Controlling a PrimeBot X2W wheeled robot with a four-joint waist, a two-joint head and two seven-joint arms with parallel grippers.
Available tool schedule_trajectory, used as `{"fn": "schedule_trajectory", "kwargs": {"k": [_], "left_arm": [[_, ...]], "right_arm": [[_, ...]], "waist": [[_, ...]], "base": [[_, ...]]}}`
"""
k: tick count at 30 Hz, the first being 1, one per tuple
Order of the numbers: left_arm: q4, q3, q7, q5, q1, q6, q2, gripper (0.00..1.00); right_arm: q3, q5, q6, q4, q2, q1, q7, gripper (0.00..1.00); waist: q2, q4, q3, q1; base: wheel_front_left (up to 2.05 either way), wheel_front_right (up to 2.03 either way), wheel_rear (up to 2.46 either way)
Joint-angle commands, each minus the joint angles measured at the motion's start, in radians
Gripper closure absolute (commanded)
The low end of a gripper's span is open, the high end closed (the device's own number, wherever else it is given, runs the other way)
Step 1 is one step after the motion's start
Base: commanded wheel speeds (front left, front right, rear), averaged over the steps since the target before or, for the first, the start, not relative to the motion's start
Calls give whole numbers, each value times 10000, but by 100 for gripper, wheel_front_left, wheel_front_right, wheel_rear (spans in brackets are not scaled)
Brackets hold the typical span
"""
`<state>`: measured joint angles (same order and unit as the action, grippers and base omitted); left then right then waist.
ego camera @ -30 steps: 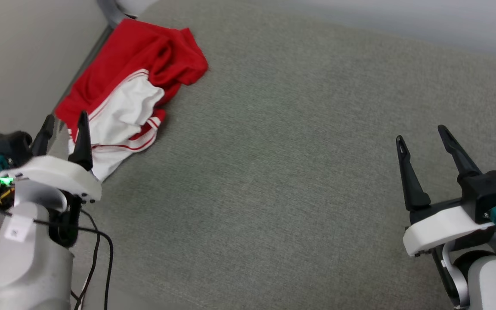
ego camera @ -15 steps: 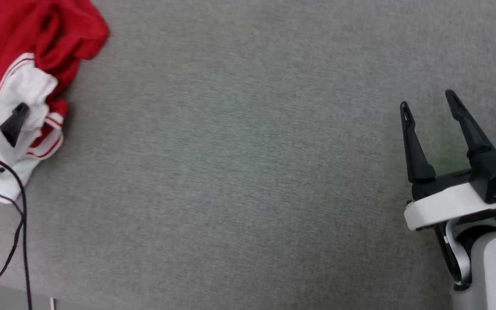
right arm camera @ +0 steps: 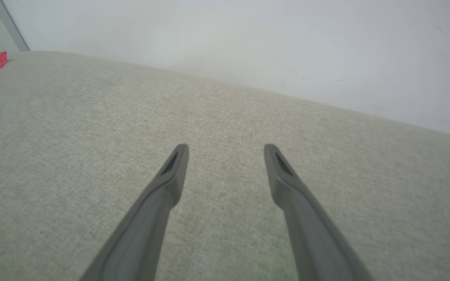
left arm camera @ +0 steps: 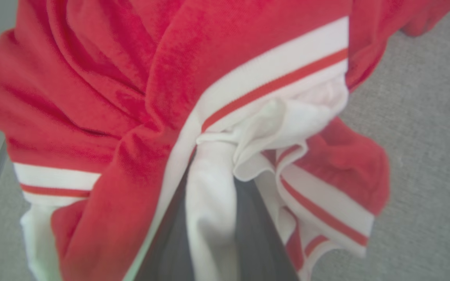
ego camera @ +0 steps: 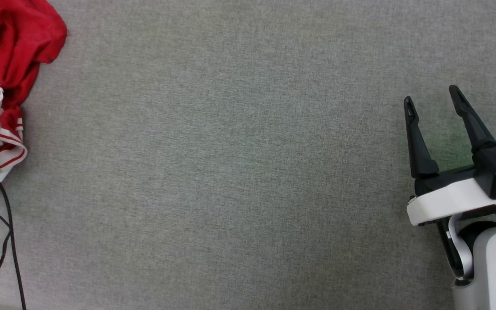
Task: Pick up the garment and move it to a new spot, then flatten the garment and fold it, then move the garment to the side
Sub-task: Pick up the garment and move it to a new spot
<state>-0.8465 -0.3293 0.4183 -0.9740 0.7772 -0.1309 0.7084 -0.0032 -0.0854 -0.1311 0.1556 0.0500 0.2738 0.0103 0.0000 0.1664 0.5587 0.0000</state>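
Fingers [left arm camera: 258, 238] of left gripper [left arm camera: 214, 175]: clamped on a white fold of the garment [left arm camera: 111, 97], bunched at left edge of grey surface [ego camera: 230, 172]. Right gripper [ego camera: 432, 94]: fingers spread, holding nothing, well apart from it.

Grey cloth-covered table against a pale wall

The table [ego camera: 239, 172] wears a grey-green woven cover, lying flat across its middle and right side. A plain pale wall [right arm camera: 248, 39] rises along its far edge, with a thin grey strip [right arm camera: 10, 26] at the far left corner.
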Motion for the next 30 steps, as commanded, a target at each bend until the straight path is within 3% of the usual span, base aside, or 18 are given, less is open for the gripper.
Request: {"fn": "schedule_trajectory", "kwargs": {"k": [1,5,9,21,26,30], "left_arm": [[-345,-385,159,-42,-448,4,-521,100],[-507,-515,-463,36,-172,4,-301,100],[-616,-424,-1821,287,358,7,-83,100],[-888,-378,-6386,1277,425,179,-492,100],[-263,-156,-6832,1739,-27,614,-845,100],[1095,380,-6851,2372,-773,1071,-1172,100]], "right_arm": [[-31,69,7,-27,5,63,40,0],[-13,89,7,-83,5,-30,28,0],[-122,192,7,-169,5,-237,-33,0],[-629,889,7,-552,4,-1129,-398,0],[-771,1142,7,-688,4,-1560,-455,0],[-884,1278,7,-710,4,-1835,-447,0]], "waist": [[0,69,-132,0],[0,157,-527,0],[0,270,-1050,0],[0,246,-3068,0],[0,54,-3748,0],[0,-198,-4113,0]], "base": [[0,0,0],[0,0,0],[0,0,0],[0,0,0],[0,0,0],[0,0,0]]}}
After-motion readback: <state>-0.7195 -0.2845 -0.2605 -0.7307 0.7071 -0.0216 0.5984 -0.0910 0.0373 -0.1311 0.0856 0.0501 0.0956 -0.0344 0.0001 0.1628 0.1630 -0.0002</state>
